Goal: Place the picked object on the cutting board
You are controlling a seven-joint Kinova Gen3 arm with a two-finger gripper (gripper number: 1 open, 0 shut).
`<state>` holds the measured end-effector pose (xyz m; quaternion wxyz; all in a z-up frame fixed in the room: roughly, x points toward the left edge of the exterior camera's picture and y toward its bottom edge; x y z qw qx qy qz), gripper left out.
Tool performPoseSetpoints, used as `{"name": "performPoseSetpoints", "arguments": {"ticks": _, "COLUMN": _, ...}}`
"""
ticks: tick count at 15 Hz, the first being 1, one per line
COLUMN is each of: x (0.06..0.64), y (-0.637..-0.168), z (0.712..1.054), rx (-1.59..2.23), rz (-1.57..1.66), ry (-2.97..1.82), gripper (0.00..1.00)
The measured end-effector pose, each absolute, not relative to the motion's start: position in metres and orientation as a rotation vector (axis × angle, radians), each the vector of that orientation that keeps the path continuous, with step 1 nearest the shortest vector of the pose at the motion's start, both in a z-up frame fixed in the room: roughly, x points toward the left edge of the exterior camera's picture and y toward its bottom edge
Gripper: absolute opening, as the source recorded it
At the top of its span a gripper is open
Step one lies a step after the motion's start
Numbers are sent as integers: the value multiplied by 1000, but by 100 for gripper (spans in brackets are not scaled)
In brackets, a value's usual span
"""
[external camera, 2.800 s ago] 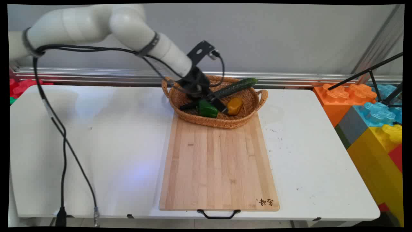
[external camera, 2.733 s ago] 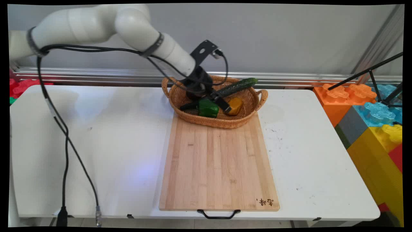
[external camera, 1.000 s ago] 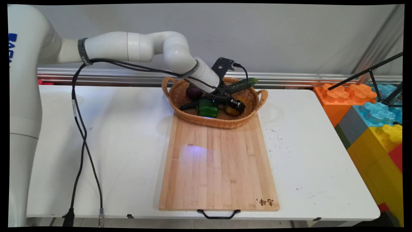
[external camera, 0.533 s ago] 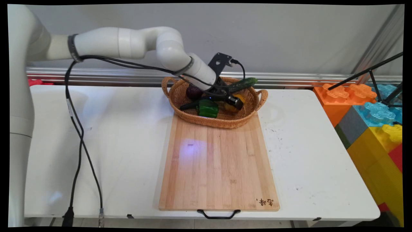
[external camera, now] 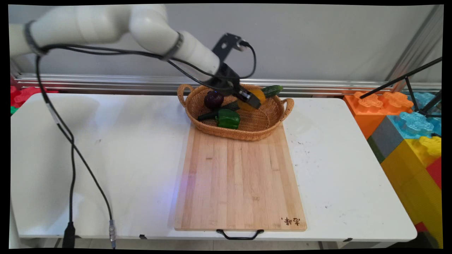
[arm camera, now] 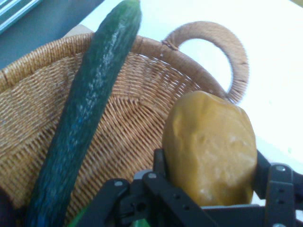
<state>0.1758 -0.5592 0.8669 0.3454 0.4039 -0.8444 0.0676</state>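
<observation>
My gripper [external camera: 251,101] is shut on a yellow-orange bell pepper [external camera: 251,97] and holds it a little above the floor of a wicker basket [external camera: 261,130] at the back of the table. In the hand view the pepper [arm camera: 210,146] sits between the black fingers [arm camera: 277,182], with the basket's weave [arm camera: 142,123] and its right handle [arm camera: 222,40] behind it. A long dark cucumber [arm camera: 85,118] leans across the basket with its tip over the rim [external camera: 272,90]. A green bell pepper [external camera: 227,119] and a dark purple vegetable [external camera: 213,100] lie in the basket's left half.
A wooden cutting board [external camera: 240,180] with a black handle [external camera: 240,234] lies in front of the basket, reaching the table's near edge. Large coloured toy blocks [external camera: 413,130] stand off the table's right end. Black cables [external camera: 70,148] hang from the arm over the table's left part.
The gripper went down to the yellow-orange pepper, shut on it and has lifted it up and back. The arm has shifted; the purple vegetable now shows.
</observation>
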Motion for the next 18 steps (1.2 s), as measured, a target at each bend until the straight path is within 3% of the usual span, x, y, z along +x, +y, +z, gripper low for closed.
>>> {"name": "performPoseSetpoints", "arguments": {"ticks": 4, "x": 204, "y": -525, "z": 898, "rx": 933, "rz": 143, "ry": -2268, "gripper": 0}}
{"name": "performPoseSetpoints", "arguments": {"ticks": 9, "x": 229, "y": -474, "z": 911, "rx": 696, "rz": 18, "ry": -2380, "gripper": 0}}
{"name": "performPoseSetpoints", "arguments": {"ticks": 13, "x": 235, "y": -451, "z": 894, "rx": 502, "rz": -37, "ry": -2459, "gripper": 0}}
{"name": "performPoseSetpoints", "arguments": {"ticks": 18, "x": 233, "y": -447, "z": 841, "rx": 277, "rz": -28, "ry": -2566, "gripper": 0}}
